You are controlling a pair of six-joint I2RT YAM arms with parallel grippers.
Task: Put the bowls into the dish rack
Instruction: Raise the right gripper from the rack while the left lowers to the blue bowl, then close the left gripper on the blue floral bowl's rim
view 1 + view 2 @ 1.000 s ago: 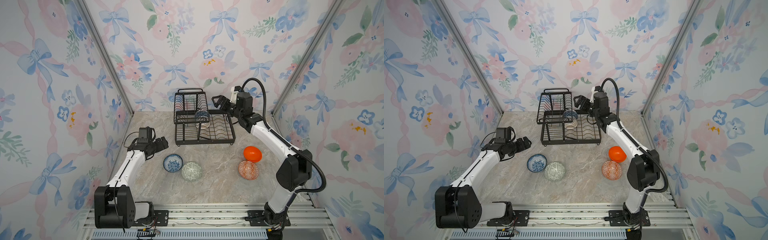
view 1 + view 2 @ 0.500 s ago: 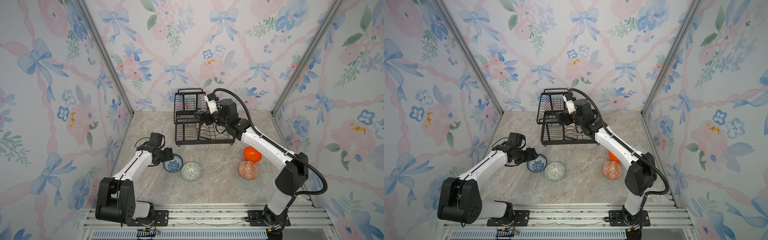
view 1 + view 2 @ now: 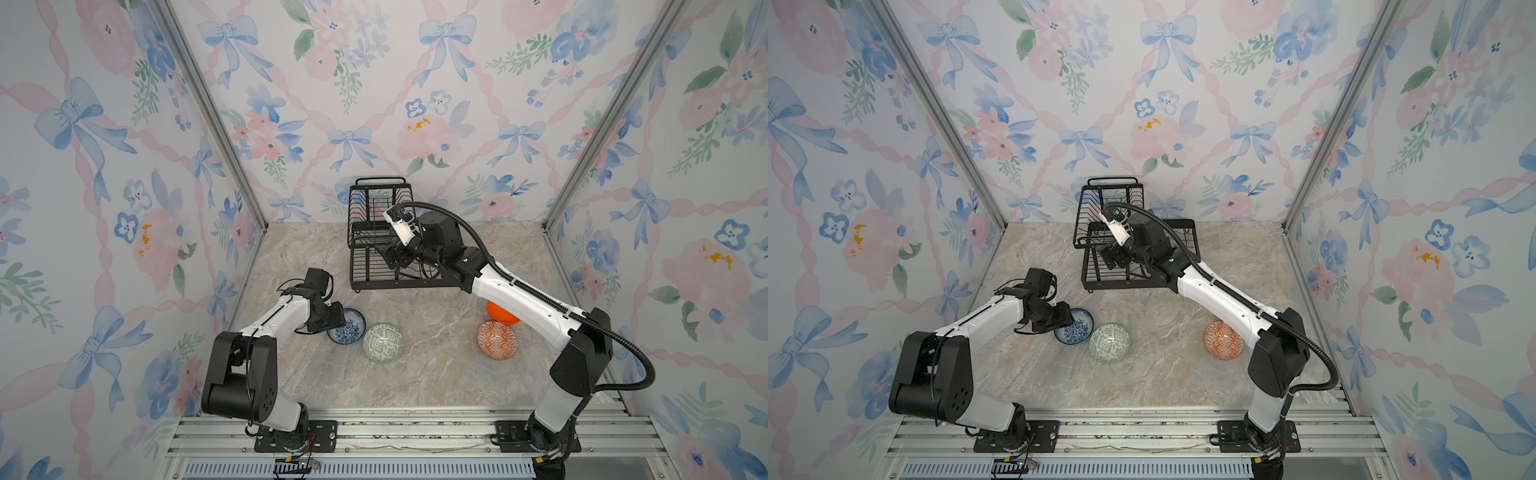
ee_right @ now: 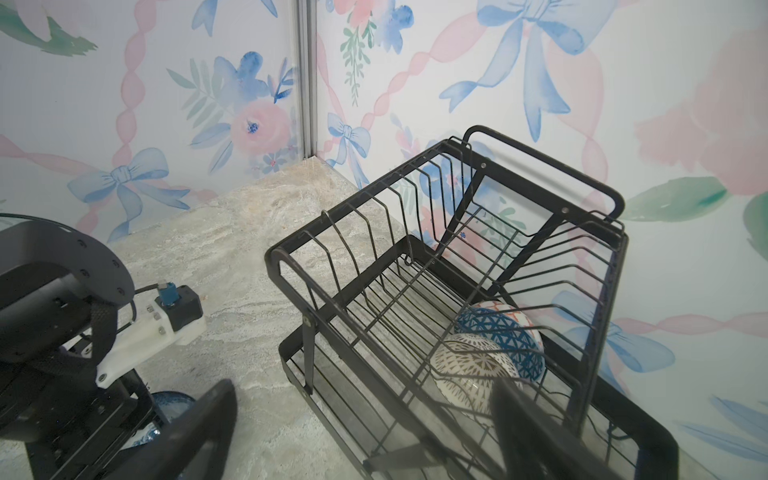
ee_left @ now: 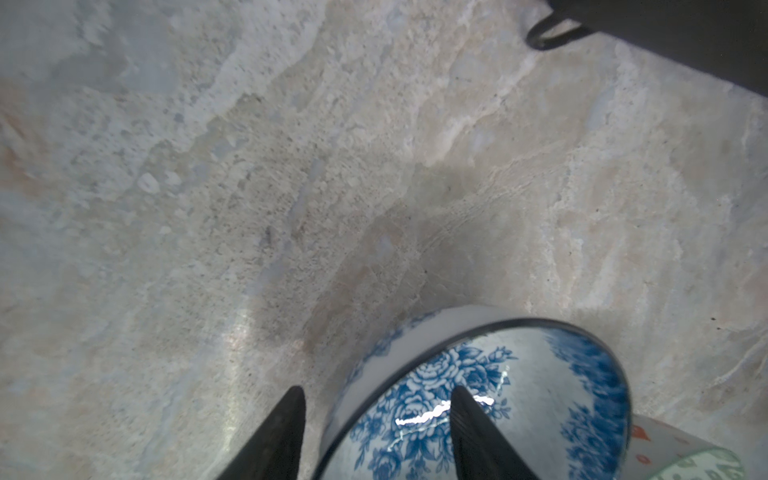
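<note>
The blue-white floral bowl [image 3: 351,332] [image 3: 1079,332] [image 5: 519,395] sits upright on the marble table. My left gripper [image 3: 338,319] [image 3: 1070,319] [image 5: 376,390] is open and straddles its near rim, one finger inside and one outside, with gaps on both sides. Beside it lie the green-white bowl [image 3: 383,343] [image 3: 1109,343], the orange-white patterned bowl [image 3: 496,340] [image 3: 1223,340] and the plain orange bowl [image 3: 498,313]. The black dish rack [image 3: 374,266] [image 3: 1096,270] [image 4: 415,291] holds a dark-blue geometric bowl [image 4: 511,336] and a white dark-patterned bowl [image 4: 469,365]. My right gripper [image 3: 390,257] [image 3: 1111,259] [image 4: 361,386] hangs open and empty over the rack's front-left corner.
Floral-papered walls [image 3: 124,208] close in the table on three sides, with metal posts [image 3: 232,166] at the back corners. An aluminium rail base [image 3: 415,432] runs along the front. The right arm [image 3: 523,299] stretches over the plain orange bowl.
My left gripper moved right and down onto the floral bowl's rim, and its jaws narrowed. My right arm swung from the rack's back right across to its front left.
</note>
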